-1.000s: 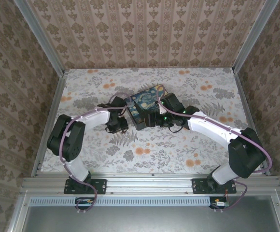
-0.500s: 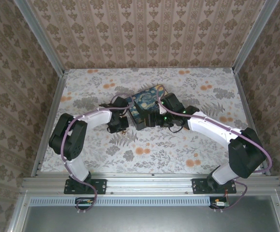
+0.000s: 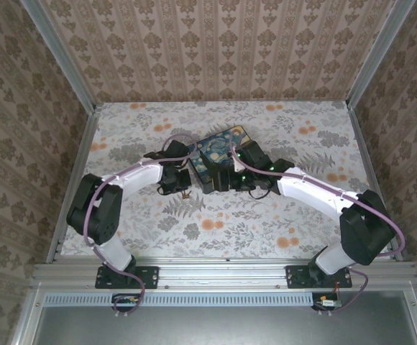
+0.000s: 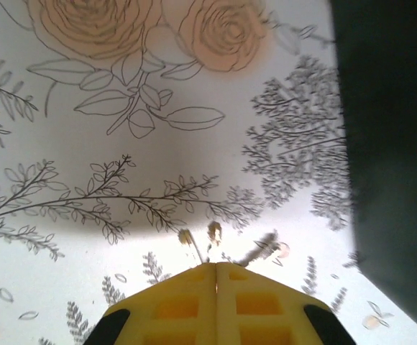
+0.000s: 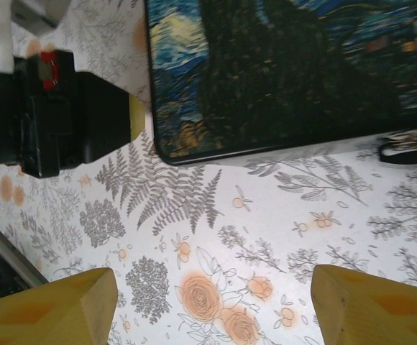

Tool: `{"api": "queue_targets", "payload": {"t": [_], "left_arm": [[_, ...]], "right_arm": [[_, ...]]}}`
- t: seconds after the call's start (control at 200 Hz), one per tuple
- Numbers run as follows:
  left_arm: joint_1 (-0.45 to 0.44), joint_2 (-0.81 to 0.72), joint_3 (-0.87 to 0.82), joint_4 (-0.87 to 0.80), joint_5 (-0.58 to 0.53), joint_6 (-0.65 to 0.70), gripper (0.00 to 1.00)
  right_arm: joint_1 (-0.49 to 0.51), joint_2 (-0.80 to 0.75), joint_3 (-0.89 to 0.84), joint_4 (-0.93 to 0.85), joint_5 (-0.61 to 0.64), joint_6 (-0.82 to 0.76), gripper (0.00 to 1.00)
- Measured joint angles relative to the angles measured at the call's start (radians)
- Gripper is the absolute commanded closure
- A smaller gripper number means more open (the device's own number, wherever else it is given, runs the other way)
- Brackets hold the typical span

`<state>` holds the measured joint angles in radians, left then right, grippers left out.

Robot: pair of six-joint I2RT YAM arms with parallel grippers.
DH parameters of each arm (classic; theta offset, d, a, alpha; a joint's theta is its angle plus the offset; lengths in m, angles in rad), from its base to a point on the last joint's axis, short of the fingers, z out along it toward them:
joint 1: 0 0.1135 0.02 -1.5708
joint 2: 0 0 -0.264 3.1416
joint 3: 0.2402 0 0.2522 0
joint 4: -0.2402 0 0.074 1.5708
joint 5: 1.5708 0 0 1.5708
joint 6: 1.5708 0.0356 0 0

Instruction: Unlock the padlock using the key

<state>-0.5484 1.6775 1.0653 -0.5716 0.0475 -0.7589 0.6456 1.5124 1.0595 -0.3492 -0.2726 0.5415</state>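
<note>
**Arms close in on a locked box.** Two robot arms flank a black box (image 3: 219, 146) with a Starry Night lid on a floral-print counter (image 3: 216, 215).

The left gripper (image 4: 214, 267) sits low over the counter, just off the box's left side. Its yellow fingers (image 4: 172, 302) are clenched flush together. Two thin pale slivers, apparently the key (image 4: 213, 231), poke out just past the tips, near the box's dark wall. Whether they are pinched between the fingers cannot be told.

The right gripper (image 5: 212, 282) hovers off the box's near edge, its fingers released, spread wide and grasping nothing.

A small dark-and-metal object, seemingly the padlock (image 5: 408, 144), lies just beside the box's near wall. It is partly cut off at the right edge of the right wrist view, and whether it touches the box cannot be told.
</note>
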Motion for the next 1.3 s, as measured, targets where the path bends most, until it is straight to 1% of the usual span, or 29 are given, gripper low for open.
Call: {"api": "queue_targets", "payload": {"t": [0.145, 0.165, 0.195, 0.21, 0.28, 0.355, 0.49, 0.73, 0.76, 0.84, 1.01, 1.08, 1.3], "left_arm": [[0.0, -0.031, 0.006, -0.003, -0.003, 0.0, 1.0], [0.0, -0.031, 0.006, -0.005, -0.002, 0.0, 0.94], [0.0, -0.03, 0.006, -0.008, -0.002, 0.002, 0.82], [0.0, -0.029, 0.006, -0.01, -0.002, 0.001, 0.78], [0.0, -0.025, 0.006, -0.016, 0.006, -0.003, 0.68], [-0.002, -0.015, 0.006, -0.018, 0.014, -0.005, 0.63], [-0.022, 0.014, 0.002, -0.015, 0.018, -0.022, 0.63], [-0.035, 0.072, -0.016, 0.006, 0.016, -0.043, 0.67], [-0.034, 0.078, -0.017, 0.01, 0.015, -0.046, 0.69], [-0.032, 0.084, -0.017, 0.005, 0.003, -0.053, 0.81], [-0.032, 0.081, -0.019, 0.004, -0.002, -0.063, 0.94], [-0.032, 0.078, -0.026, 0.028, -0.002, -0.068, 1.0], [-0.028, 0.072, -0.035, 0.056, 0.002, -0.068, 1.0]], "right_arm": [[0.025, 0.027, 0.001, 0.036, -0.014, 0.0, 0.29], [0.027, 0.032, 0.002, 0.039, -0.014, 0.0, 0.29], [0.027, 0.037, 0.002, 0.04, -0.016, 0.0, 0.29], [0.027, 0.04, 0.002, 0.04, -0.017, 0.0, 0.29], [0.027, 0.046, 0.002, 0.039, -0.016, 0.0, 0.29], [0.027, 0.046, 0.003, 0.038, -0.015, -0.005, 0.29], [0.027, 0.045, 0.004, 0.035, -0.004, -0.014, 0.29], [0.027, 0.045, 0.004, 0.035, 0.005, -0.016, 0.29], [0.027, 0.045, 0.004, 0.034, 0.006, -0.016, 0.29], [0.027, 0.045, 0.004, 0.032, 0.007, -0.016, 0.29], [0.026, 0.045, 0.004, 0.029, 0.01, -0.016, 0.29], [0.026, 0.045, 0.004, 0.028, 0.011, -0.016, 0.29], [0.026, 0.045, 0.006, 0.024, 0.011, -0.02, 0.29]]}}
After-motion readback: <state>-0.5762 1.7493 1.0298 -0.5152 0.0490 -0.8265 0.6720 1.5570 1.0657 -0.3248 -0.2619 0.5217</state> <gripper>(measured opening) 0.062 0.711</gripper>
